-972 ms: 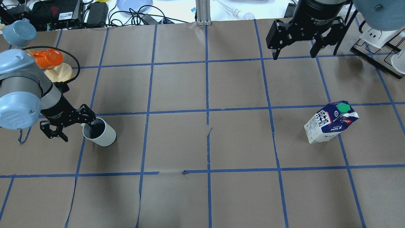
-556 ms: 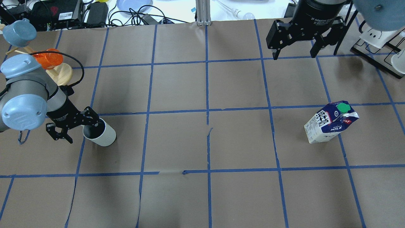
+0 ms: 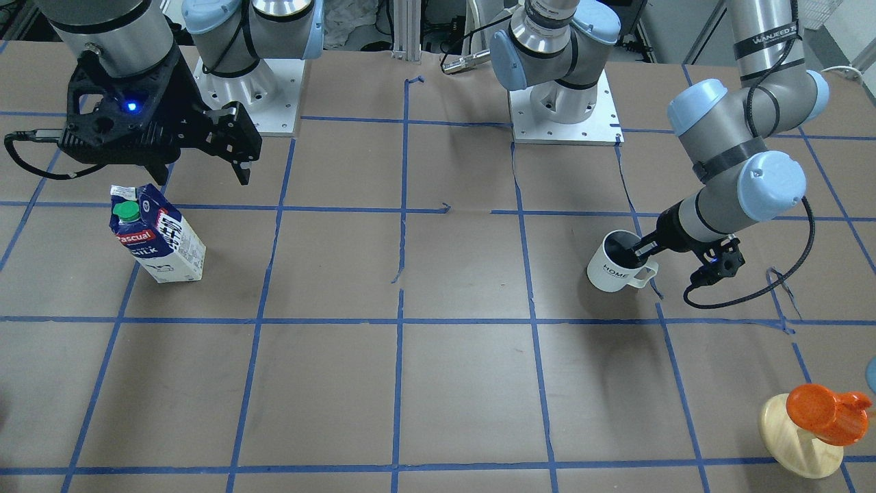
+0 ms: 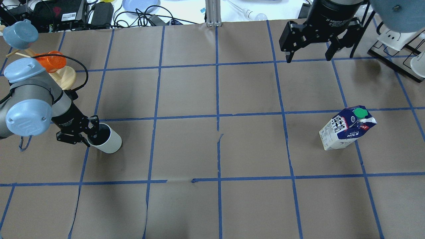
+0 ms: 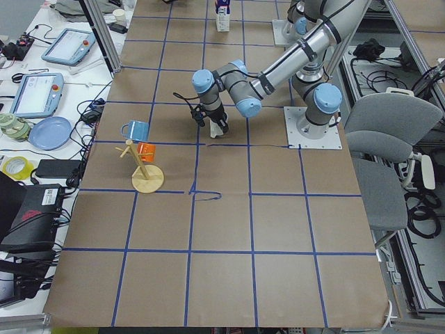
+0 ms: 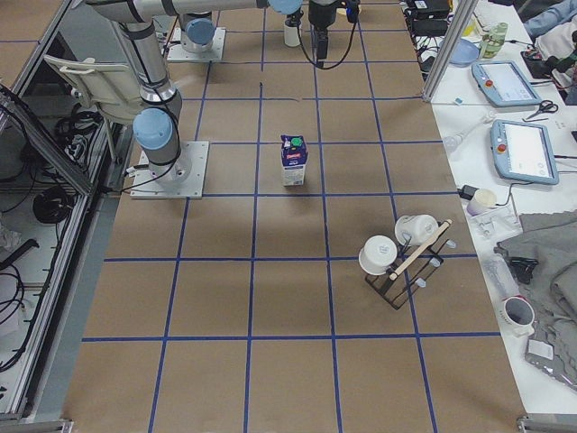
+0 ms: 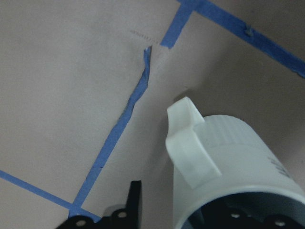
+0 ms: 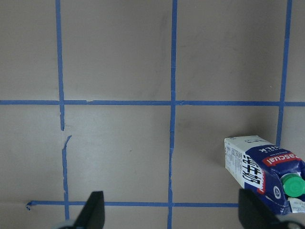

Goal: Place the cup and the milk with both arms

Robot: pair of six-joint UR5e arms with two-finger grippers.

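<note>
The white cup (image 4: pixel 109 142) stands upright at the left, "HOME" on its side (image 3: pixel 611 272). My left gripper (image 4: pixel 85 135) is low at its rim. One finger is inside the cup and the other is outside by the handle (image 7: pixel 190 148). In the left wrist view a gap shows between the outer finger (image 7: pixel 134 202) and the cup wall, so the jaws are open. The milk (image 4: pixel 347 127) stands upright at the right, but at the left in the front view (image 3: pixel 159 236). My right gripper (image 4: pixel 308 54) is open and empty, high above the table behind the milk (image 8: pixel 264 167).
A wooden mug tree (image 4: pixel 63 75) with an orange cup and a blue cup stands behind my left arm. A black rack with white cups (image 4: pixel 398 46) is at the far right. Cables and boxes (image 4: pixel 99 13) lie beyond the table's back edge.
My left gripper has come down and to the right onto the cup's rim, one finger entering the cup, and the jaws have narrowed. The right gripper and the milk have not moved.
</note>
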